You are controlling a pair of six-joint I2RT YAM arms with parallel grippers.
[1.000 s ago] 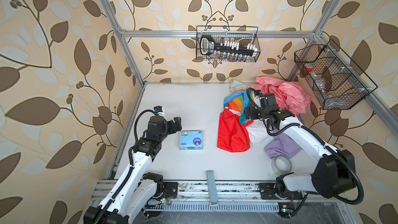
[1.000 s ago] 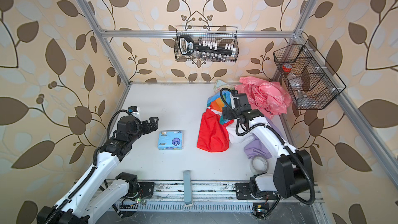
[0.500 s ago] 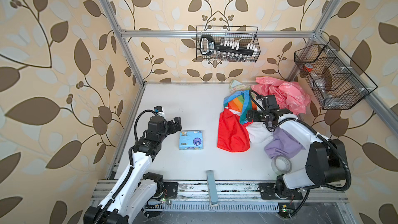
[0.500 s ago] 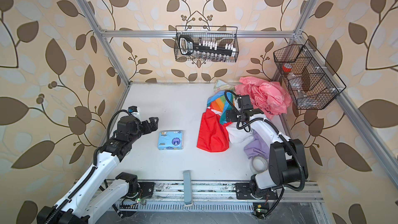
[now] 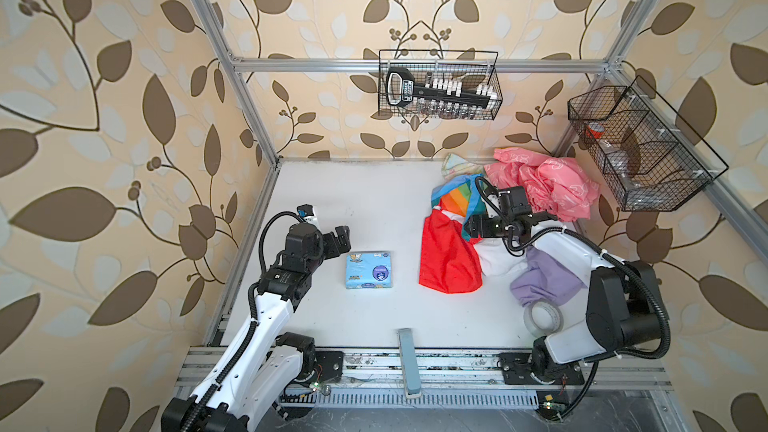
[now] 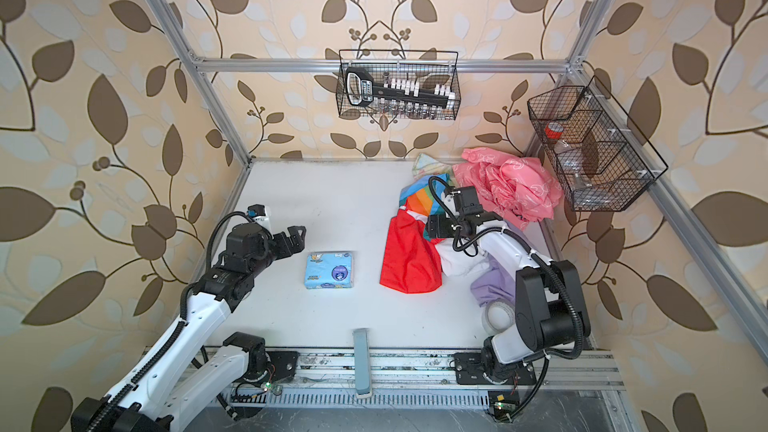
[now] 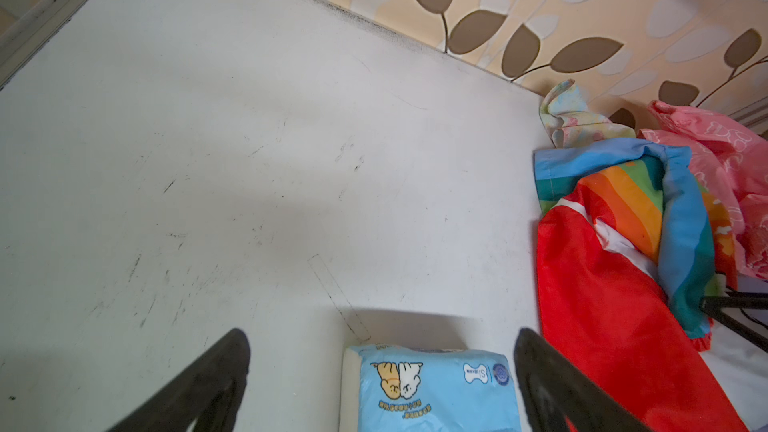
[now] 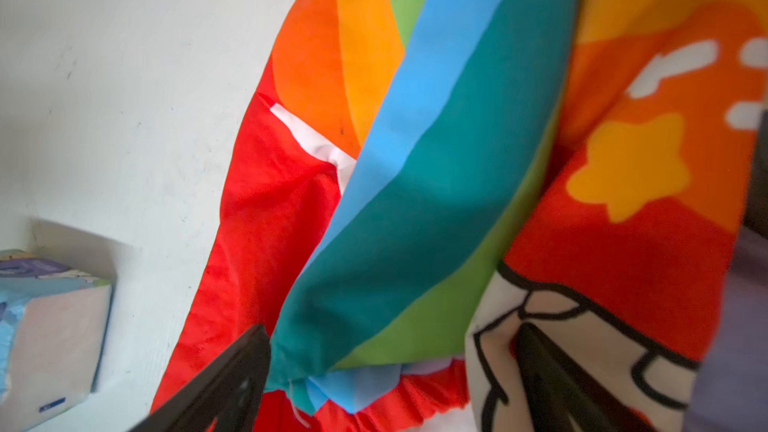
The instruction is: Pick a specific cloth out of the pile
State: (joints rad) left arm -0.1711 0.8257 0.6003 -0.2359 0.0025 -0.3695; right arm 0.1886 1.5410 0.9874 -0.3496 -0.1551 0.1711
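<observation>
Altogether, one cloth [image 5: 449,259], one pile [image 5: 548,184], one packet [image 5: 369,270].

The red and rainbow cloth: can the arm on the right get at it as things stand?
Probably yes. The right gripper stands open directly over the rainbow fold of the cloth, its jaws on either side of the fabric, with nothing in between.
</observation>
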